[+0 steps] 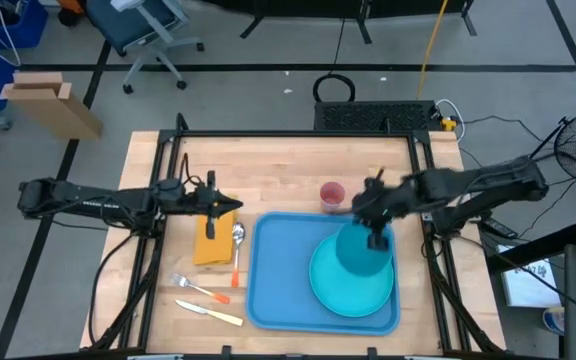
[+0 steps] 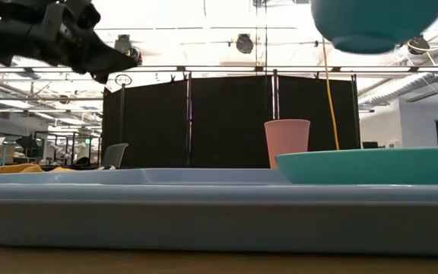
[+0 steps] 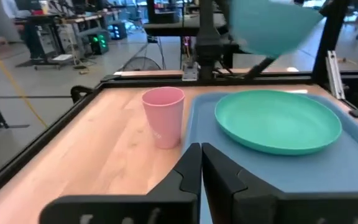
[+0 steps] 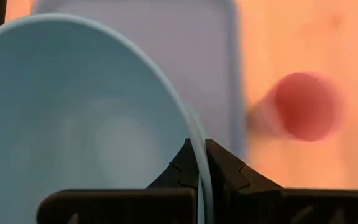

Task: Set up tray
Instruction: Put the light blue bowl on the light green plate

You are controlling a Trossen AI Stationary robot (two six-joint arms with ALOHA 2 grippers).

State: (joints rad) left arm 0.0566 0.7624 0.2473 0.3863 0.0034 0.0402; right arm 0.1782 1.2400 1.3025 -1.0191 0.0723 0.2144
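Observation:
The blue tray (image 1: 273, 280) lies flat on the wooden table, with the round teal plate (image 1: 353, 290) resting on its right half. My right gripper (image 1: 376, 238) is over the plate, shut on a teal bowl (image 1: 358, 255); the low view shows the bowl (image 2: 379, 23) well above the plate (image 2: 371, 166). A pink cup (image 1: 332, 194) stands on the table beyond the tray's far edge. My left gripper (image 1: 233, 207) is shut and empty, raised left of the tray above a yellow cloth (image 1: 211, 243). My right gripper holds the teal bowl by its rim (image 4: 196, 134), pinched with one finger inside the bowl and one outside. The fingers come from above, pointing down. The bowl is lifted clear, hanging tilted over the plate.
A spoon with an orange handle (image 1: 237, 245) lies between the yellow cloth and the tray. A fork (image 1: 195, 288) and a knife (image 1: 208, 312) lie near the table's front left. The tray's left half is bare. Black frame rails run along the table's sides.

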